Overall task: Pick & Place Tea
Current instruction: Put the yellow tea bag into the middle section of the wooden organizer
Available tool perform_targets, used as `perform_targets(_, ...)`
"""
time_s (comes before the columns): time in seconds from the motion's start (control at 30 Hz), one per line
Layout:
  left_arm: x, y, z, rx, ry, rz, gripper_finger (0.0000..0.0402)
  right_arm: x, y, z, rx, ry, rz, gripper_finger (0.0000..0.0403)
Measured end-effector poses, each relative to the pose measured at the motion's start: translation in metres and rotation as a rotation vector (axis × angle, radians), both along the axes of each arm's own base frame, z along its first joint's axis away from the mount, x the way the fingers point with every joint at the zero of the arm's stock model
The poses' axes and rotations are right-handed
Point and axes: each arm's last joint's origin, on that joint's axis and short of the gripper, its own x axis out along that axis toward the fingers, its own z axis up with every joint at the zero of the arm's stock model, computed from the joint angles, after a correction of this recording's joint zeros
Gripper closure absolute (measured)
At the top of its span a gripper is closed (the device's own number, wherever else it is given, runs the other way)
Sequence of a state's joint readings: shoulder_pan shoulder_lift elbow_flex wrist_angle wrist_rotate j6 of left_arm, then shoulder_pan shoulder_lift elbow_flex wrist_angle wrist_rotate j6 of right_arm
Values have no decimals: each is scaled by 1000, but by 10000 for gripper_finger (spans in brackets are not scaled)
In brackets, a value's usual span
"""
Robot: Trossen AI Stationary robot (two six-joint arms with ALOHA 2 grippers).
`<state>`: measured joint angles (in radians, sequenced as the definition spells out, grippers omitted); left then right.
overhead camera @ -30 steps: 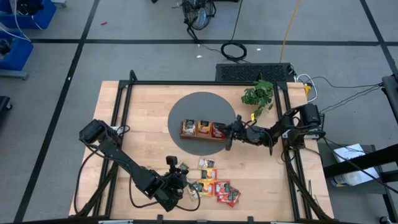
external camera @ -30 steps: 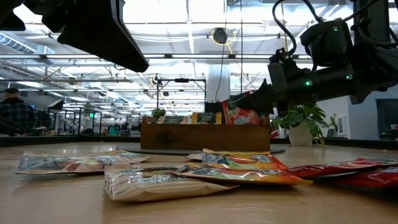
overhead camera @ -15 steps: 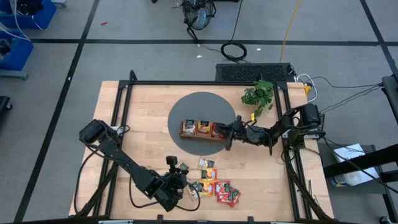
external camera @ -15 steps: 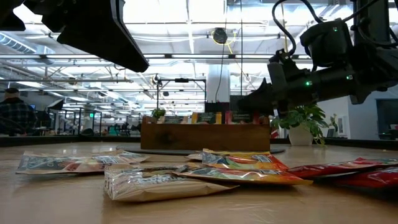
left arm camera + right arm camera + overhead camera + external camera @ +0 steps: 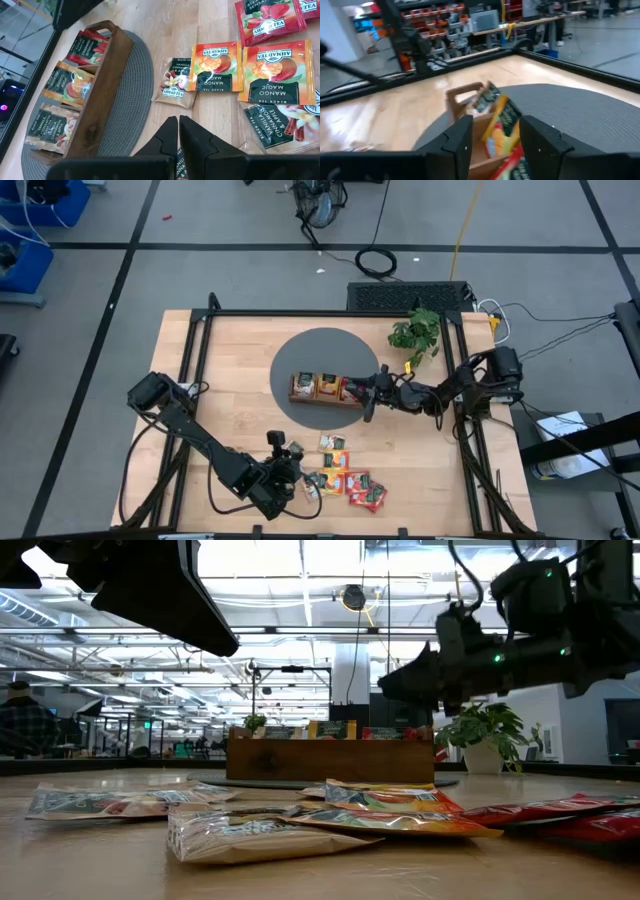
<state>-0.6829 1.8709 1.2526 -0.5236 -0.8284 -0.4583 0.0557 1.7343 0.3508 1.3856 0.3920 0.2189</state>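
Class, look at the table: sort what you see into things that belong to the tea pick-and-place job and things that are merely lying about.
Part of the job:
- loose tea sachets on the wood
- sachets already in the wooden tray
- right gripper, open over the tray's end
- left gripper, shut, beside the loose pile

Just lying about:
- potted plant
- round grey mat under the tray
- cables on the floor

Looked past the right gripper [image 5: 492,137], its two dark fingers [image 5: 457,140] spread apart with a clear gap between. Hovered above the end of a wooden tray [image 5: 465,102], where tea packets [image 5: 495,117] stood upright in the compartments: dark-labelled, orange-yellow and, nearest, red. Rested on a round grey mat [image 5: 580,115] atop the light wooden table [image 5: 385,117]. Showed blurred shelving [image 5: 435,35] and benches beyond the table's far edge.
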Motion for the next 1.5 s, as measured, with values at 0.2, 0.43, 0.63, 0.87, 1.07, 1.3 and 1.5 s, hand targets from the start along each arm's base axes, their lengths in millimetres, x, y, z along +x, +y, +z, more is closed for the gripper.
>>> perform_targets(0.2, 2, 2, 0, 1, 0, 5, 376, -4, 25, 26, -103, 8, 110, 281)
perform_targets(0.43, 12, 3, 3, -132, -63, 27, 376, -9, 78, 48, -170, 100, 399, 340)
perform_targets(0.63, 25, 2, 6, -297, -33, -97, 376, -15, 107, 36, -203, 174, 522, 397)
perform_targets(0.87, 37, 1, -11, -396, 14, -147, 376, -15, 119, 7, -93, 299, 693, 397)
perform_targets(1.07, 54, 15, -35, -406, 27, -82, 376, -12, 122, -11, -53, 326, 704, 396)
perform_targets(1.3, 66, 36, -39, -496, 35, 4, 375, -3, 127, -29, -34, 355, 724, 376)
perform_targets(1.5, 68, 40, -39, -505, 32, 24, 375, 14, 136, -30, -126, 339, 738, 369)
